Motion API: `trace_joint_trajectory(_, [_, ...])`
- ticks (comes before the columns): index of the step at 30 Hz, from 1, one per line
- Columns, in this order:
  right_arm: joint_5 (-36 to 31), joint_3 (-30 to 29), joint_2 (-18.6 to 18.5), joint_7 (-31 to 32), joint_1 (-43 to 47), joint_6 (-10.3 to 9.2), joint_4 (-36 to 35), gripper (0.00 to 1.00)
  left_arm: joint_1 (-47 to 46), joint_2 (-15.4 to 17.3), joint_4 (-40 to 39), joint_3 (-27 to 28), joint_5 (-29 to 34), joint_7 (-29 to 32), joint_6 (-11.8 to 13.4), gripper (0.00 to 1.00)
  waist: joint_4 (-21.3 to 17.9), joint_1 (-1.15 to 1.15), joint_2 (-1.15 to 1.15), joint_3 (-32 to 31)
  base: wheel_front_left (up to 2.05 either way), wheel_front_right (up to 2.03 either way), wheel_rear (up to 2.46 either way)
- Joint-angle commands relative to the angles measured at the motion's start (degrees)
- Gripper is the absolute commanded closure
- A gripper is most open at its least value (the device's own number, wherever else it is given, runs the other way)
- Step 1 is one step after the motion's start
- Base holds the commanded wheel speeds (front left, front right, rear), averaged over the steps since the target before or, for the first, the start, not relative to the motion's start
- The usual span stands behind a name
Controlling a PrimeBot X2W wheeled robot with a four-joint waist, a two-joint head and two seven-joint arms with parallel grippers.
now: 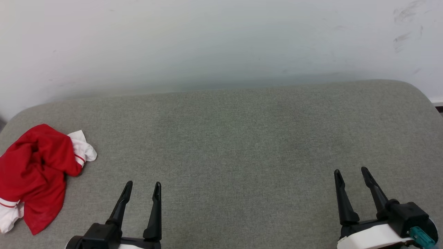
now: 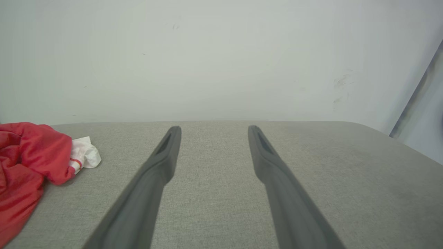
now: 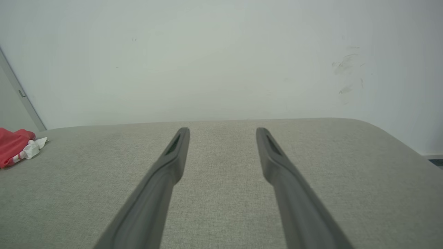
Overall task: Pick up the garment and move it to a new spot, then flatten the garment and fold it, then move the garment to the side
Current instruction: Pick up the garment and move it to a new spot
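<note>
Wall (image 1: 221,38): pale and plain behind the work surface, with a few dark scuff marks (image 1: 403,36) at its upper right in the head view; a grey strip cuts across the right edge of the left wrist view, too blurred to identify.
Surface (image 1: 242,138): grey woven fabric with rounded far corners, running out of the head view at the bottom and left, so its near edge cannot be seen.
Garment (image 1: 33,173): red jersey T-shirt crumpled in a heap at the far left of the surface, to the left of the left gripper and well apart from the right one. Its left side is cut off by the edge of the head view. A white sleeve with red stripe trim (image 1: 83,150) sticks out at the upper right of the heap, and another white, red-striped part (image 1: 8,211) shows at the lower left. The folds hide any print on the cloth.
Left gripper (image 1: 142,188): two dark fingers spread wide over bare fabric, holding nothing, apart from the garment; its body is cut off at the bottom of the head view.
Right gripper (image 1: 351,173): fingers also spread wide and holding nothing, above bare fabric at the lower right, with a teal connector (image 1: 422,237) on its wrist partly out of view.
</note>
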Motion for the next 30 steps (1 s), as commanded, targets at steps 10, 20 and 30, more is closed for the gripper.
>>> trace_joint_trajectory(10, [0.43,1.44,0.03,-0.47,1.25,-0.02,0.36,0.00,0.74,-0.07,0.42,0.85,1.16,-0.47,0.31,0.00,1.70,0.00,0.00,-0.45,0.00,0.00,0.00])
trace_joint_trajectory(20, [0.89,4.68,0.04,-0.47,1.96,-0.02,0.80,0.00,1.09,-0.05,-0.63,3.53,0.53,-0.40,1.07,0.00,8.23,0.00,0.00,-1.26,0.00,0.00,0.00])
trace_joint_trajectory(30, [2.38,7.84,0.04,-0.47,2.24,-0.02,0.48,0.00,1.86,-0.06,-1.48,5.42,0.73,-0.40,0.27,0.00,16.77,0.00,0.00,-2.31,0.00,0.00,0.00])
